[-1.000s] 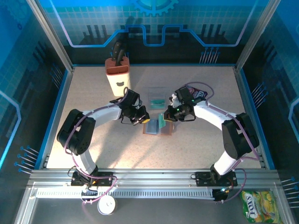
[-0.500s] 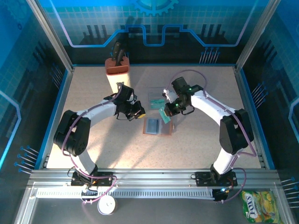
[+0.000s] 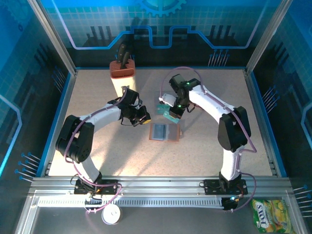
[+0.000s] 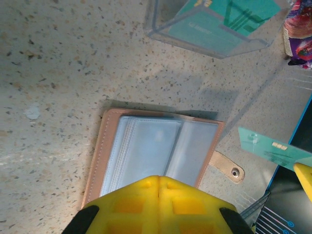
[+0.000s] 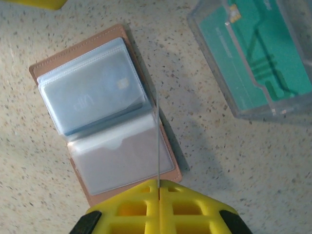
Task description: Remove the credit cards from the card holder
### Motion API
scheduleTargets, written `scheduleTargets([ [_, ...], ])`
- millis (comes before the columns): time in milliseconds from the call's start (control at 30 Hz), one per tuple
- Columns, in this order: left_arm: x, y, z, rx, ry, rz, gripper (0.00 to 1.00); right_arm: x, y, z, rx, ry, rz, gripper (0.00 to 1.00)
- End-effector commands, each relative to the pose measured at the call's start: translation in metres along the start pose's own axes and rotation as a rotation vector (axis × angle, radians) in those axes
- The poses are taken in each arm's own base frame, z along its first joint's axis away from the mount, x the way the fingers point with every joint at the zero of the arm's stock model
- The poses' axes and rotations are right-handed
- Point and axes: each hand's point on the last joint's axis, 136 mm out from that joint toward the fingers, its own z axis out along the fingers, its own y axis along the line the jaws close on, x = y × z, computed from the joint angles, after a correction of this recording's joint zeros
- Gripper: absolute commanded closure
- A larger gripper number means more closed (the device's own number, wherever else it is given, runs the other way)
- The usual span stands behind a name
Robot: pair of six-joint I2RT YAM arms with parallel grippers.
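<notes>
The card holder (image 3: 164,132) lies open and flat on the bench, tan rim around clear sleeves, with a blue-grey card (image 5: 92,92) inside one sleeve. One teal card (image 4: 273,148) is pinched edge-on in the right gripper (image 5: 158,189), and more teal cards (image 5: 265,48) lie in a clear tray (image 5: 273,113)

My right gripper (image 3: 171,113) pinches a card (image 3: 169,116) just behind the wallet (image 3: 165,132); my left gripper (image 3: 145,118), closed, hangs just left of it.
</notes>
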Motion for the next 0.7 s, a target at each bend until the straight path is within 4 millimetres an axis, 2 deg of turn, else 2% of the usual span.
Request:
scheduleTargets([
  [0,0.001,0.01,-0.008,-0.007,0.005,-0.033,0.94,0.001,0.003,0.001,-0.02,0.069,-0.186,0.99],
  [433,-0.01,0.026,-0.02,0.009,-0.004,-0.098,0.94,-0.051,-0.033,-0.001,-0.011,0.022,-0.306,1.0],
  [600,-0.015,0.027,-0.021,0.007,-0.009,-0.103,0.94,-0.059,-0.047,-0.003,-0.005,0.012,-0.31,1.0],
  [667,-0.016,0.027,-0.02,0.002,-0.008,-0.106,0.94,-0.059,-0.053,0.004,-0.004,0.026,-0.311,1.0],
])
